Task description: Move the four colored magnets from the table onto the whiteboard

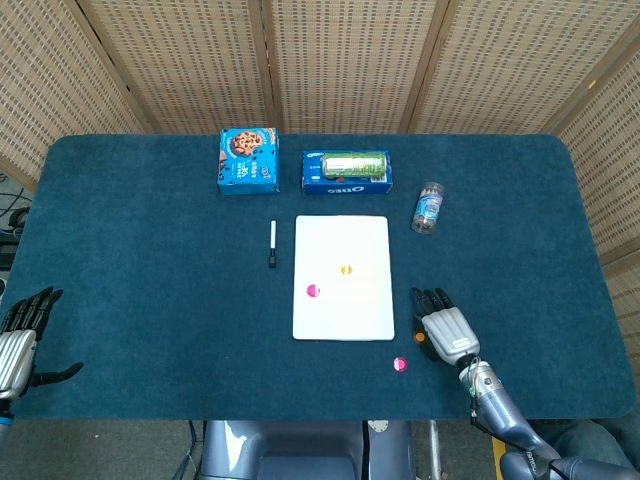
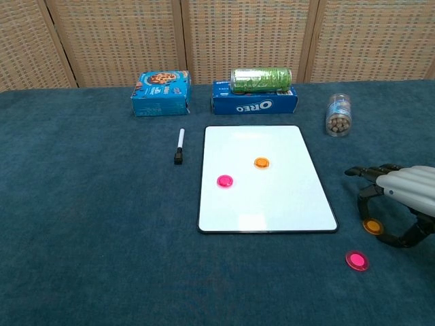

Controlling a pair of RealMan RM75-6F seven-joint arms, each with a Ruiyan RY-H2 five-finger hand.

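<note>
Chest view: right hand (image 2: pixel 401 204) over orange magnet (image 2: pixel 372 226)

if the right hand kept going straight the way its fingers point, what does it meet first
Probably the whiteboard: the right hand points up the table and left, toward its right edge, though depth is unclear.

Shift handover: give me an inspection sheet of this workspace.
Surface: blue cloth table.
Job's things: whiteboard holds a pink magnet and an orange magnet; second orange magnet and second pink magnet on the cloth.
Clutter: marker, cookie box, Oreo box with green can on top, jar.
Hands: right hand arched over the second orange magnet, grip unclear; left hand open, at the table edge.
Cables: nothing seen.
Surroundings: wicker screens.
</note>
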